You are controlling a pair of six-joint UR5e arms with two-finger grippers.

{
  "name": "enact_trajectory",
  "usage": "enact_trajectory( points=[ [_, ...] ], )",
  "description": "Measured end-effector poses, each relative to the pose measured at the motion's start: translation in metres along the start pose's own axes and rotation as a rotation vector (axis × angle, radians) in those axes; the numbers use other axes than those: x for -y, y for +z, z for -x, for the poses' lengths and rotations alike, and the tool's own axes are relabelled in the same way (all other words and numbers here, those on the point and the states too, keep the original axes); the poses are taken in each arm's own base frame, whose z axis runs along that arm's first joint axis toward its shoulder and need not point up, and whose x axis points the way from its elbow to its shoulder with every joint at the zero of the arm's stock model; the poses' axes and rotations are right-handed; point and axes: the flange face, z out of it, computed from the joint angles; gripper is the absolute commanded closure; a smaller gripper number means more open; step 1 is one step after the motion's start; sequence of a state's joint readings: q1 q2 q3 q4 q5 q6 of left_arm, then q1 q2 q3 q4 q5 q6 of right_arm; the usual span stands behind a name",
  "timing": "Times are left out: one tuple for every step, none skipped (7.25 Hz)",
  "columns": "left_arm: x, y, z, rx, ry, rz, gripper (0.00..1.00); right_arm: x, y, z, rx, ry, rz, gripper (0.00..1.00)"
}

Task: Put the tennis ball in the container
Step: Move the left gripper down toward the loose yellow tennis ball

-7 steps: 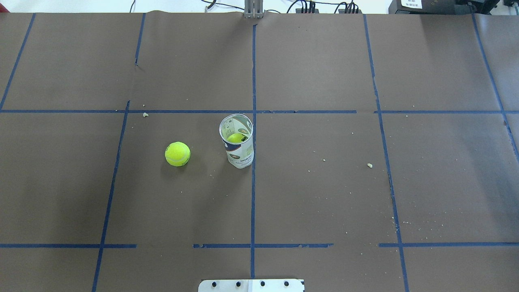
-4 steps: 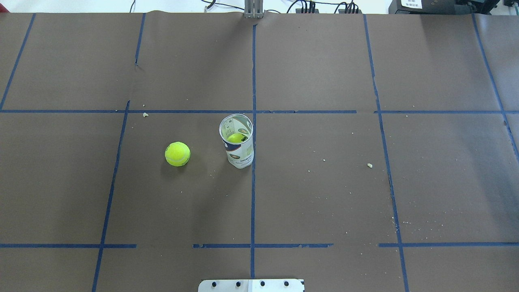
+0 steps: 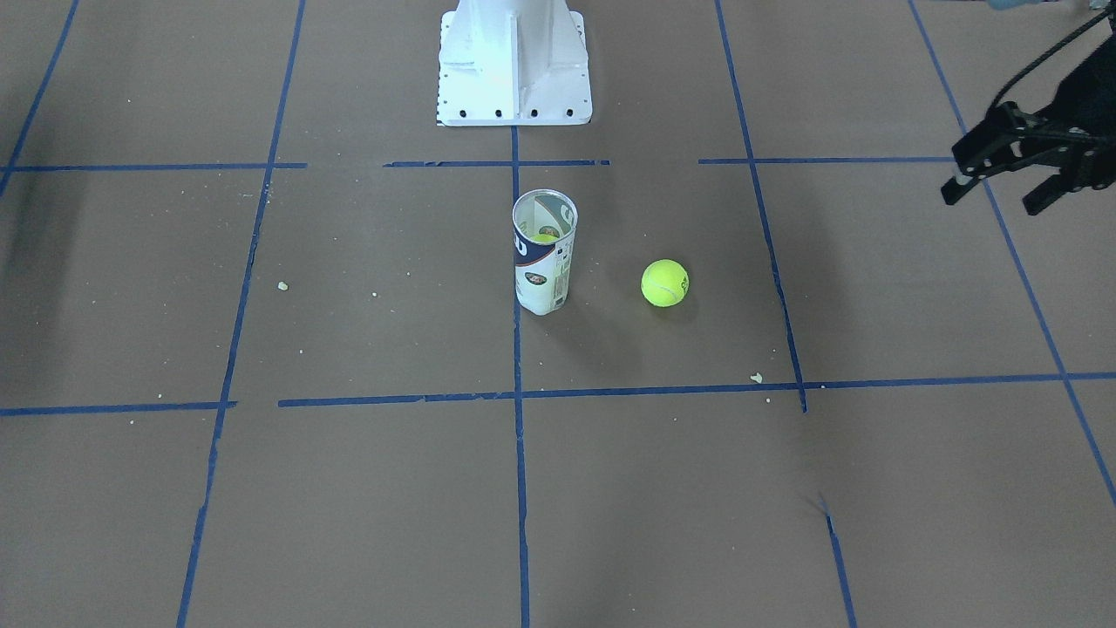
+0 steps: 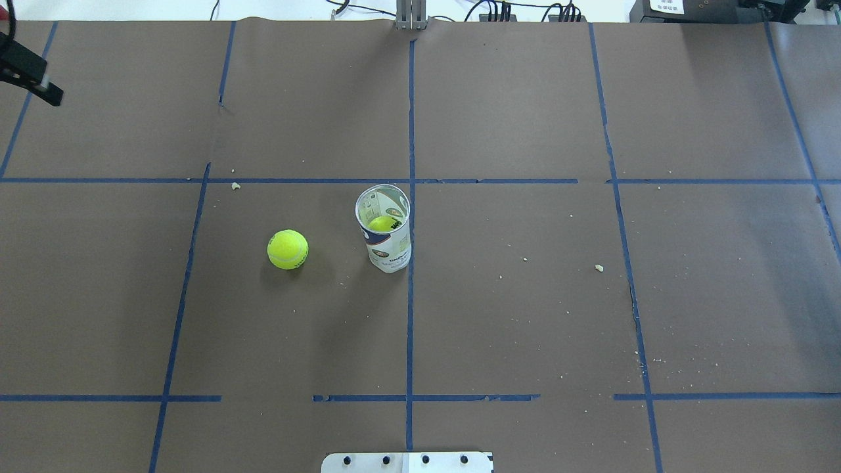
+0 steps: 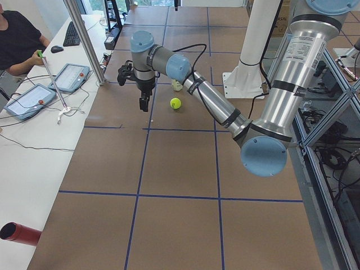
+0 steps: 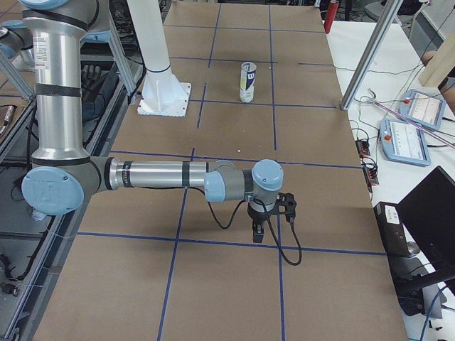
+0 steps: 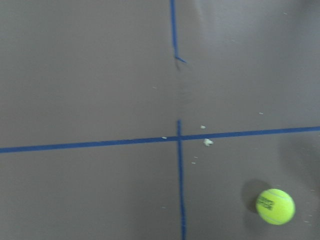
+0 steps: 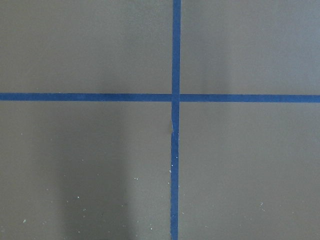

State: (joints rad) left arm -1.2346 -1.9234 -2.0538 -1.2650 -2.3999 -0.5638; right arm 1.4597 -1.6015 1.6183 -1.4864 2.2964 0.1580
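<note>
1. I see the tennis ball (image 4: 287,249) lying on the brown table (image 4: 525,315), uncaged and free.
2. The container (image 4: 387,240) stands upright just right of it, near but apart, mouth open, with a second ball (image 4: 380,223) inside.
3. My left gripper (image 3: 994,196) hangs far out left, fingers spread, holding nothing.
4. My right gripper (image 6: 259,229) hovers well away on the right; I cannot tell whether it is spread or clenched.

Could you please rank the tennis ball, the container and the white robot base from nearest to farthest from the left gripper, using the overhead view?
From the left gripper, at the far-left corner:
1. tennis ball, left of the container.
2. container, upright by the centre tape line.
3. white robot base, at the near edge, centre.
</note>
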Motion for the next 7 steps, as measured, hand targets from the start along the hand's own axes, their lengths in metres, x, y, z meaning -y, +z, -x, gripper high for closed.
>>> enact_trajectory(
  points=[
    [-0.006,0.011,-0.045,-0.009,-0.03,0.006,0.0,0.0,0.0,0.0,0.0,0.0,0.0,0.0],
    [-0.012,0.023,-0.083,-0.012,-0.038,0.012,0.0,0.0,0.0,0.0,0.0,0.0,0.0,0.0],
    [-0.019,0.037,-0.109,-0.021,-0.019,0.027,0.0,0.0,0.0,0.0,0.0,0.0,0.0,0.0],
    [-0.024,0.051,-0.126,-0.031,0.01,0.037,0.0,0.0,0.0,0.0,0.0,0.0,0.0,0.0],
    [-0.027,0.07,-0.139,-0.029,0.041,0.037,0.0,0.0,0.0,0.0,0.0,0.0,0.0,0.0],
    [-0.034,0.101,-0.155,-0.009,0.071,0.028,0.0,0.0,0.0,0.0,0.0,0.0,0.0,0.0],
    [-0.042,0.137,-0.169,0.019,0.078,0.013,0.0,0.0,0.0,0.0,0.0,0.0,0.0,0.0]
  ],
)
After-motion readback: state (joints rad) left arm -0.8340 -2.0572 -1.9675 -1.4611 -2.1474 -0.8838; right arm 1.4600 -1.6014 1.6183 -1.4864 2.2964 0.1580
